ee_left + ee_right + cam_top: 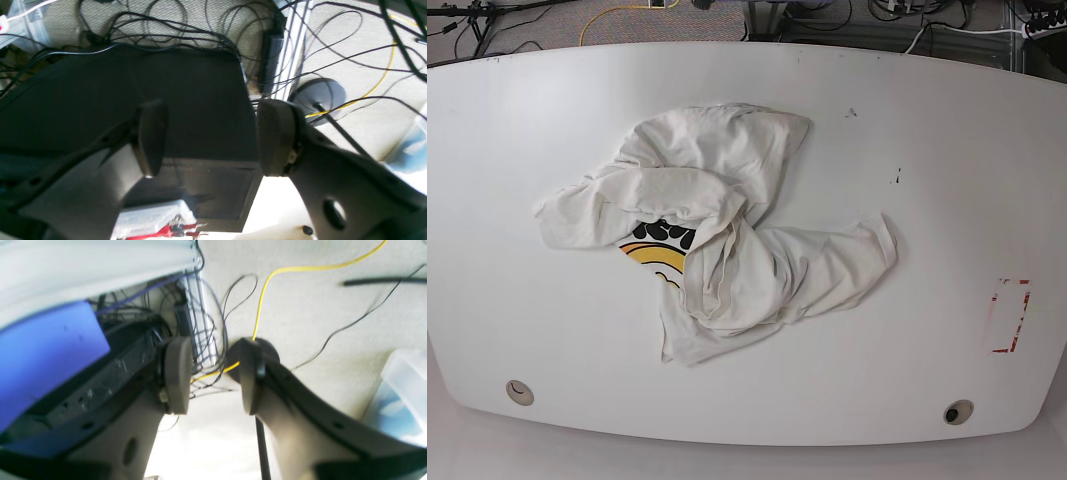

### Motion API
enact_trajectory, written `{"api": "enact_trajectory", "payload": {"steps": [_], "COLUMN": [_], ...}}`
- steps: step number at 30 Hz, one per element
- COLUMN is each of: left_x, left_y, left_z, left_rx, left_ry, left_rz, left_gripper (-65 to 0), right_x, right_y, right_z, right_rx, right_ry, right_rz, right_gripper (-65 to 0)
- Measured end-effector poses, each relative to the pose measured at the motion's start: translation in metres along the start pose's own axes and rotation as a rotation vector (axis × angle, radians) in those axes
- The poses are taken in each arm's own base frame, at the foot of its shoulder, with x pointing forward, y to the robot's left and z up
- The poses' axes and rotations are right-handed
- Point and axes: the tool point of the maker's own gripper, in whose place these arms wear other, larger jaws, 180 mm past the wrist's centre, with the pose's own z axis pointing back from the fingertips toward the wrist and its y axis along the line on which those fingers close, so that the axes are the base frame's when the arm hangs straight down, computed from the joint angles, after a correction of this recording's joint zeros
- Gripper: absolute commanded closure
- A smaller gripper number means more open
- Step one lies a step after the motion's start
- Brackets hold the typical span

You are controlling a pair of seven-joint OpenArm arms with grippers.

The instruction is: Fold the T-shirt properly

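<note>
Left end effector [210, 138] released, right end effector [213, 375] released — off-white T-shirt [727, 235] crumpled on table [947, 150], yellow-black print half-buried.

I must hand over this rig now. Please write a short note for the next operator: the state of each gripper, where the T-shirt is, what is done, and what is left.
Left gripper: open, holding nothing, pointing at cables and the floor, away from the table.
Right gripper: jaws apart, holding nothing, also off the table.
The off-white cotton T-shirt lies crumpled in a heap near the middle of the white table; part of its yellow and black round print shows.
Done: nothing, no fold is made.
Left: spread the shirt flat, then make every fold.
</note>
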Motion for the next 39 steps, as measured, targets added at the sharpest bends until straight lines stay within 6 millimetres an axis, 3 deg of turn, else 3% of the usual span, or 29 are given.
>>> {"api": "enact_trajectory", "payload": {"steps": [7, 14, 17, 26, 33, 36, 39], "left_x": [-0.008, -0.002, 0.009, 0.0, 0.013, 0.018, 0.032], "left_y": [0.005, 0.003, 0.004, 0.01, 0.014, 0.019, 0.026], "left_z": [0.006, 0.01, 0.015, 0.024, 0.031, 0.037, 0.054], "left_rx": [0.008, 0.007, 0.009, 0.023, 0.037, 0.048, 0.066], "left_ry": [-0.005, -0.038, -0.097, -0.098, -0.144, -0.17, -0.244], "left_rz": [-0.006, -0.016, -0.027, -0.032, -0.022, -0.018, -0.02], "left_gripper": [-39.2, -39.3, -39.3, -39.5, -39.4, -39.2, -39.2], "right_x": [-0.01, -0.021, -0.014, -0.017, -0.019, -0.015, 0.007], "right_y": [-0.002, -0.002, -0.001, 0.0, -0.001, 0.0, 0.003], "right_z": [0.006, 0.011, 0.014, 0.023, 0.034, 0.039, 0.052], "right_rx": [-0.005, -0.006, -0.007, -0.006, -0.006, 0.0, 0.015], "right_ry": [0.003, 0.023, -0.004, -0.022, -0.04, -0.058, -0.142], "right_rz": [0.002, 0.001, 0.005, 0.009, 0.015, 0.022, 0.043], "right_gripper": [-23.1, -22.8, -22.9, -22.8, -22.7, -22.6, -22.5]}}
